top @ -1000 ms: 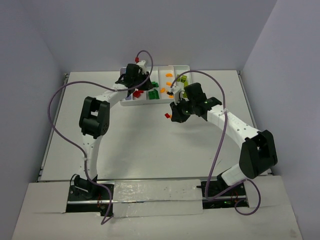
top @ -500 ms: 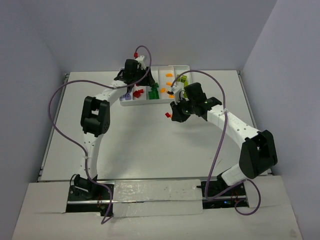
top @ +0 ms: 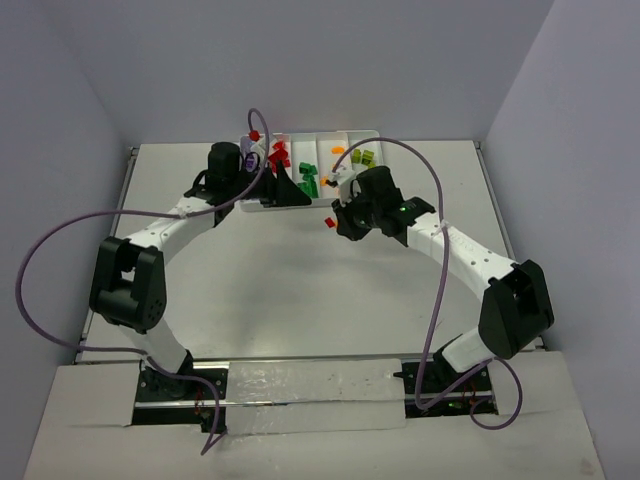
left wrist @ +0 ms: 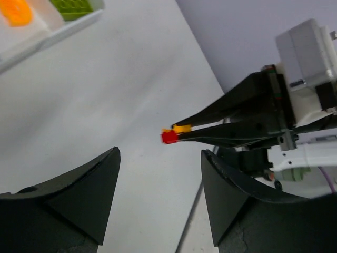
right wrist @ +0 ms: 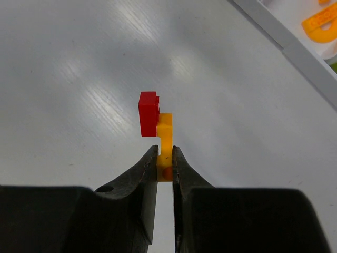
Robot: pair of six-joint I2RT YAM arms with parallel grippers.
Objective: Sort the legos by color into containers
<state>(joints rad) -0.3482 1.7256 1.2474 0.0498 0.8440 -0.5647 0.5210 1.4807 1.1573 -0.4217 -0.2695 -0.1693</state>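
Observation:
My right gripper (right wrist: pixel 165 150) is shut on a yellow brick (right wrist: pixel 165 138) with a red brick (right wrist: pixel 149 113) stuck to its left side, held above the bare table. In the top view it (top: pixel 333 218) hovers just in front of the white tray (top: pixel 352 133). My left gripper (left wrist: pixel 159 153) is open and empty, and the joined red brick (left wrist: pixel 169 136) and yellow brick (left wrist: pixel 181 128) show just beyond its fingertips. In the top view the left gripper (top: pixel 290 190) sits at the tray's near edge. The tray holds red (top: pixel 278 152), dark green (top: pixel 308 180), orange (top: pixel 338 150) and lime green (top: pixel 365 157) legos.
Purple cables loop over both arms, one across the tray's left end (top: pixel 258 120). The tray rim shows in the left wrist view (left wrist: pixel 52 36) and the right wrist view (right wrist: pixel 295 50), with an orange piece (right wrist: pixel 321 26) inside. Grey walls enclose the table.

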